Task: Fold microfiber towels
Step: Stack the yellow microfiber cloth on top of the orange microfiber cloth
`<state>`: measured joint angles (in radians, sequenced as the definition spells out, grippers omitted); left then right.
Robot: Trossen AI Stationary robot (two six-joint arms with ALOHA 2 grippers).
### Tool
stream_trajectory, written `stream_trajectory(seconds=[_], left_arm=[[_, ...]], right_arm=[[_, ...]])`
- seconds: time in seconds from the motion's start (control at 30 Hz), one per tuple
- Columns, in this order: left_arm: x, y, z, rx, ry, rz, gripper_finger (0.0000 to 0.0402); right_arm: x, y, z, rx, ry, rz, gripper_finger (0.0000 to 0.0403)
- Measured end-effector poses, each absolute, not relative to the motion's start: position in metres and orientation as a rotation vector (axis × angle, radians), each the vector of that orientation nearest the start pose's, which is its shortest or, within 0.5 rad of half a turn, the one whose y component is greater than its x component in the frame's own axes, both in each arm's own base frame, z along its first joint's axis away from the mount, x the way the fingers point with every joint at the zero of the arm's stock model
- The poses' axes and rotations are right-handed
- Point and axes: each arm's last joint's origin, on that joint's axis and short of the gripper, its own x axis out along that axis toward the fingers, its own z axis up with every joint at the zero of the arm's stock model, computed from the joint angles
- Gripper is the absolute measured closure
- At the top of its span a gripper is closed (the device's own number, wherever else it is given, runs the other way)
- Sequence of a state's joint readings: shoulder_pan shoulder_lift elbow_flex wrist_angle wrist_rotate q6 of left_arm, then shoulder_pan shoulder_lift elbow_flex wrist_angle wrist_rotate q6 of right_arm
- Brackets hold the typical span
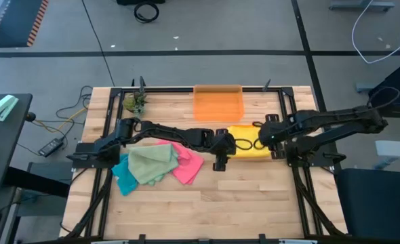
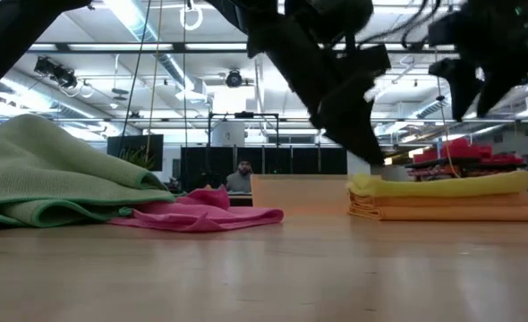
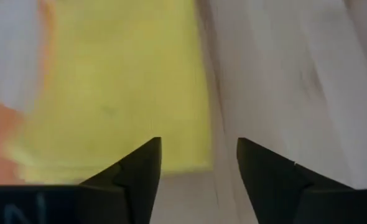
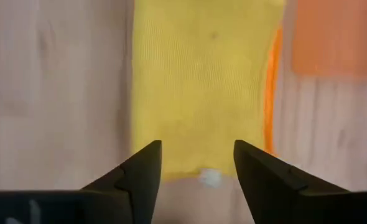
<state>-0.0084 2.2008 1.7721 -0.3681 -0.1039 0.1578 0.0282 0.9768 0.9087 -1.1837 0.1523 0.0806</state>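
Folded yellow towel (image 1: 249,144) stacked on orange towel (image 2: 443,213) before orange bin (image 1: 218,103). Left gripper (image 3: 199,165) and right gripper (image 4: 198,165) above opposite ends, fingers apart, empty.

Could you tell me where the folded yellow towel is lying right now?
In the high view the folded yellow towel lies right of the table's centre, just in front of the orange bin, between the left gripper and right gripper.
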Motion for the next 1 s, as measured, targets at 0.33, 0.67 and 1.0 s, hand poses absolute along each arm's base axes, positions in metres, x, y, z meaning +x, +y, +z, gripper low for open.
stream_trajectory(seconds=[0.33, 0.67, 1.0], left_arm=[[0.499, 0.062, 0.185, 0.042, 0.735, 0.022, 0.0382], [0.505, 0.069, 0.148, 0.016, 0.788, 0.05, 0.0392], [0.504, 0.073, 0.146, 0.037, 0.81, 0.141, 0.039]], right_arm=[[0.151, -0.02, 0.223, 0.327, 1.29, -0.29, 0.0391], [0.159, -0.059, 0.183, 0.595, 1.366, -0.499, 0.04], [0.162, -0.096, 0.159, 0.558, 1.432, -0.718, 0.0402]])
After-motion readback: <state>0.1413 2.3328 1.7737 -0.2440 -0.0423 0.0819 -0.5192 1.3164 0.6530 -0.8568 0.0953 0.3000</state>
